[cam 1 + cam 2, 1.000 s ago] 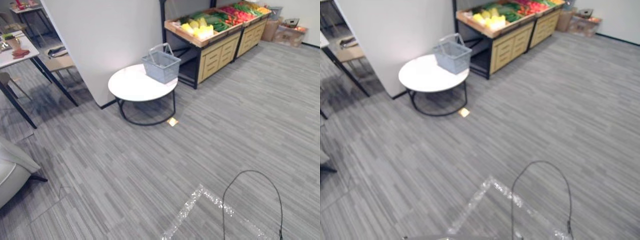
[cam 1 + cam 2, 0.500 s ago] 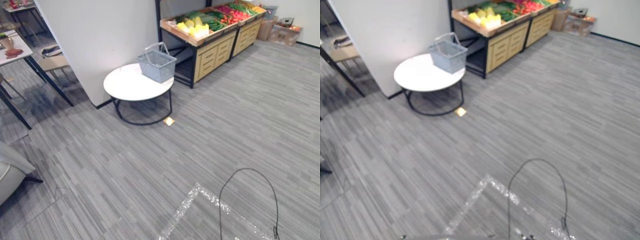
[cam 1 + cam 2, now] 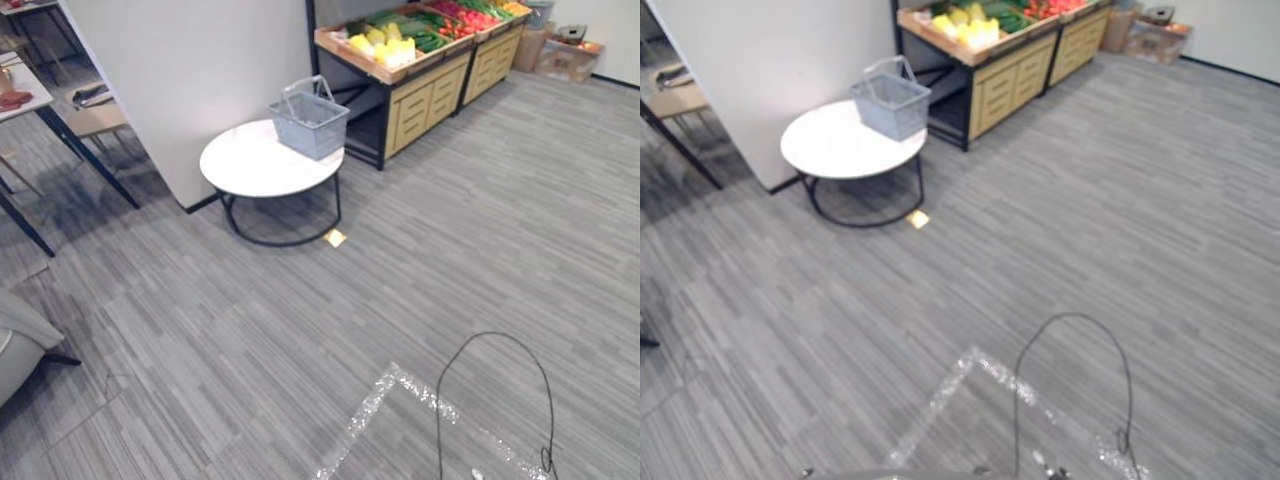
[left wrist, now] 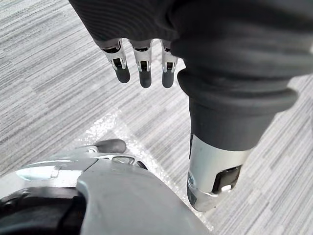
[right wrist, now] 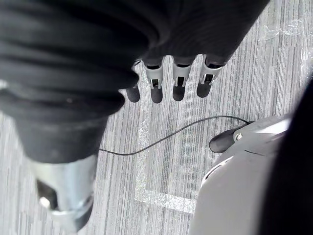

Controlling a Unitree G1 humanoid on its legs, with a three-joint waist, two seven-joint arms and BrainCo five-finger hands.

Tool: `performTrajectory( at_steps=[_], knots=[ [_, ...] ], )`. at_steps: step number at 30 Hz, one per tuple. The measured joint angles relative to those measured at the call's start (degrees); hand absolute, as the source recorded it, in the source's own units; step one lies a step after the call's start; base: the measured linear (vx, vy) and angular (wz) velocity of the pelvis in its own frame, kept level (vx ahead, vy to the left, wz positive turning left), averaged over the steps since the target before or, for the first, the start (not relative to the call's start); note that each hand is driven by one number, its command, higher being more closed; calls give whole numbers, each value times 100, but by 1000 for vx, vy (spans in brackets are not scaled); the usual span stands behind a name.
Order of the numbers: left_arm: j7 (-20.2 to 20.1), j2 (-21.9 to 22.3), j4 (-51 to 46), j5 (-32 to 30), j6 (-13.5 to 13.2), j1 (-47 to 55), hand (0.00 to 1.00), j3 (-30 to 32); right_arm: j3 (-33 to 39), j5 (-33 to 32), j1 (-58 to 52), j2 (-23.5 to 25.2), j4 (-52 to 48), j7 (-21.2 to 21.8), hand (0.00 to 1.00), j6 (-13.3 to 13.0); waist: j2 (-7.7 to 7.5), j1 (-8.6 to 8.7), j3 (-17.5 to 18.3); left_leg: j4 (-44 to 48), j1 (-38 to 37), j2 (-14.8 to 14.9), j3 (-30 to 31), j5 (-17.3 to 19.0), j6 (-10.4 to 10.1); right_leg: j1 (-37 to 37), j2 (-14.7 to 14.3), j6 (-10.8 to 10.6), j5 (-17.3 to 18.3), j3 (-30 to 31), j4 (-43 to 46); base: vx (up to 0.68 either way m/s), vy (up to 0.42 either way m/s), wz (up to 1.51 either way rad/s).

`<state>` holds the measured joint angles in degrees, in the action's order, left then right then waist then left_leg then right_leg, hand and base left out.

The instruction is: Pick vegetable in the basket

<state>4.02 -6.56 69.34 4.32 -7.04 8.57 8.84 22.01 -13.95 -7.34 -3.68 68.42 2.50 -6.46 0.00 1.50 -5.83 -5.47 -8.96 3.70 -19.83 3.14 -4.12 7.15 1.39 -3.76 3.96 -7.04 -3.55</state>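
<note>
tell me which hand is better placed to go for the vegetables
Right, only marginally. The left hand and right hand both hang open and empty over the floor; the basket sits ahead, slightly left, with the vegetables beyond it to the right.

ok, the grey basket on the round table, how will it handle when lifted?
Probably light: the basket has mesh walls and looks empty. Its thin handles stand upright, likely hinged, so it may swing once lifted. It sits near the rim of the white table, so a push could slide it off.
</note>
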Motion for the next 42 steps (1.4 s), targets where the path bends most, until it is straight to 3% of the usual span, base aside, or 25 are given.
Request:
performTrajectory(
  at_steps=[3, 6, 7, 8, 9, 10, 11, 14, 16, 18, 20, 21, 22, 23, 24, 27, 29, 30, 31, 32, 34, 36, 38, 41, 42],
  knots=[
    [23, 22, -61, 88, 3, 2, 0, 146, -11, 10, 90, 2, 0, -43, 0, 0, 2, -14, -47, 26, -10, 81, -114, 34, -46, -5, -71, 34, -4, 103, -7, 17, -69, -16],
    [43, -20, -291, 317, 0, -57, 0, 290, -219, 45, 319, 61, 2, -62, 0, -8, -186, -20, -335, 2183, 889, 476, -170, 542, -230, -76, -43, 238, 131, 137, 274, 0, -121, -6],
    [57, 5, -451, 462, -23, -62, 0, 375, -236, 46, 314, 28, 4, -61, 0, -8, -175, -20, -434, 3352, 1364, 757, -135, 559, -195, 2, -77, 322, 187, 94, 333, 20, -157, 10],
    [57, 41, -502, 463, -34, -86, 0, 446, -235, 53, 306, -17, 1, -61, 0, -5, -98, -27, -524, 3846, 1518, 916, -109, 530, -153, 106, -126, 365, 219, 75, 369, 49, -110, 18],
    [66, 169, -549, 466, -32, -131, 0, 471, -231, 57, 258, -85, 0, -67, 0, -5, 57, -52, -669, 4593, 1707, 1123, 18, 370, -24, 331, -200, 425, 303, 52, 419, 52, -50, 15],
    [64, 191, -555, 470, -36, -129, 0, 504, -236, 63, 237, -110, -2, -68, 0, -1, 57, -75, -731, 5134, 1973, 1145, 175, 172, -88, 426, -160, 492, 473, 54, 504, 49, -20, 15],
    [65, 197, -557, 480, -41, -135, 0, 507, -240, 65, 235, -118, 0, -69, 0, 0, 65, -63, -733, 5237, 2059, 1082, 287, 221, -74, 443, -107, 535, 570, 58, 569, 64, 5, 11],
    [69, 216, -539, 676, -30, -99, 0, 477, -297, 82, 332, -194, 3, -67, 0, 4, 56, -75, -735, 4501, 2508, 668, 467, 523, -55, 396, 180, 500, 730, 157, 699, 145, 32, -8],
    [78, 223, -538, 680, -32, -61, 0, 475, -404, 123, 393, -204, -4, -73, 0, 3, 56, -102, -735, 3339, 2627, 552, 480, 391, -40, 411, 285, 413, 796, 224, 654, 217, 96, -21],
    [124, 272, -539, 680, -34, -29, 0, 476, -459, 260, 379, -225, -44, -86, 0, -6, 138, -149, -706, 1521, 2574, 521, 551, -154, -142, 463, 287, 269, 939, 277, 586, 238, 147, -22],
    [183, 342, -524, 680, -34, -25, 0, 493, -484, 271, 381, -279, -65, -123, 0, -9, 257, -189, -689, 924, 2768, 609, 783, -268, -151, 636, 239, 83, 1180, 380, 563, 430, 312, -24],
    [192, 324, -482, 686, -34, -2, 0, 516, -515, 273, 391, -273, -63, -147, 0, -10, 236, -200, -667, 1138, 2812, 580, 839, -663, -98, 753, 353, 2, 1375, 463, 584, 451, 358, -35],
    [183, 302, -431, 685, -41, 26, 0, 516, -513, 274, 388, -256, -58, -159, 0, -11, 177, -251, -610, 1319, 2825, 499, 784, -810, -55, 803, 503, 47, 1453, 503, 597, 479, 333, -53],
    [190, 204, -364, 684, -49, 52, 0, 526, -543, 278, 397, -143, -31, -150, 0, -15, -59, -308, -427, 1568, 2927, 299, 709, -834, -19, 671, 755, 68, 1462, 709, 795, 523, 276, -50],
    [192, 141, -348, 684, -59, 50, 0, 528, -588, 288, 400, -42, -36, -101, 0, -28, -181, -320, -278, 1619, 2989, 150, 615, -737, 117, 448, 918, 61, 1357, 834, 1065, 539, 254, -34],
    [190, 88, -325, 684, -94, -10, 0, 575, -585, 464, 412, 18, -40, -58, 0, -66, -323, -314, -176, 1663, 2687, -177, 365, -450, 575, 11, 1207, -24, 837, 1239, 2147, 595, 276, -11],
    [187, 85, -335, 680, -107, 22, 0, 560, -474, 517, 410, 16, -57, -61, 0, -88, -309, -280, -182, 1609, 2148, -264, 286, -125, 671, -423, 1223, -204, -55, 1377, 3514, 521, 229, -25],
    [192, 64, -336, 679, -107, 27, 0, 506, -456, 519, 400, 10, -62, -67, 0, -133, -304, -244, -195, 1461, 1710, -304, 258, 67, 692, -744, 1241, -396, -880, 1370, 4479, 536, 227, -16],
    [185, -2, -349, 678, -108, 10, 0, 361, -466, 530, 393, 11, -116, -63, 0, -142, -300, -177, -220, 1362, 1331, -344, 255, 213, 727, -1143, 1288, -519, -990, 1259, 5504, 526, 205, -8],
    [187, -27, -363, 674, -109, 0, 0, 310, -477, 550, 393, 12, -151, -68, 0, -145, -302, -139, -224, 1333, 1159, -363, 267, 257, 749, -1363, 1301, -471, -924, 1145, 5948, 502, 153, 0],
    [201, -52, -367, 657, -111, -82, 0, 116, -483, 722, 371, -52, -241, -93, 0, -151, -223, 0, -302, 1004, 364, -370, 313, 378, 766, -2012, 1300, -239, -70, 448, 6760, 400, 69, 2],
    [225, 1, -370, 659, -115, -254, 0, 58, -446, 719, 335, -92, -250, -120, 0, -153, -118, 21, -365, 791, -53, -318, 337, 479, 740, -2332, 1283, -14, 433, -198, 6320, 310, 1, 12],
    [237, 96, -395, 661, -125, -426, 0, 138, -432, 717, 308, -91, -243, -191, 0, -150, -95, 36, -393, 757, -241, -281, 419, 667, 627, -2555, 1271, 76, 526, -657, 5197, 301, -101, 29],
    [256, 424, -426, 661, -127, -518, 0, 414, -275, 715, 268, -33, -253, -230, 0, -129, 9, 157, -468, 753, -495, -92, 607, 941, 326, -2589, 1149, -18, 304, -849, 2828, 388, -221, 32],
    [297, 528, -438, 665, -132, -518, 0, 559, -210, 718, 249, -32, -277, -245, 0, -129, 56, 156, -492, 758, -593, 40, 630, 1077, 165, -2578, 1079, -54, -110, -794, 1902, 485, -286, 12]
  ],
)
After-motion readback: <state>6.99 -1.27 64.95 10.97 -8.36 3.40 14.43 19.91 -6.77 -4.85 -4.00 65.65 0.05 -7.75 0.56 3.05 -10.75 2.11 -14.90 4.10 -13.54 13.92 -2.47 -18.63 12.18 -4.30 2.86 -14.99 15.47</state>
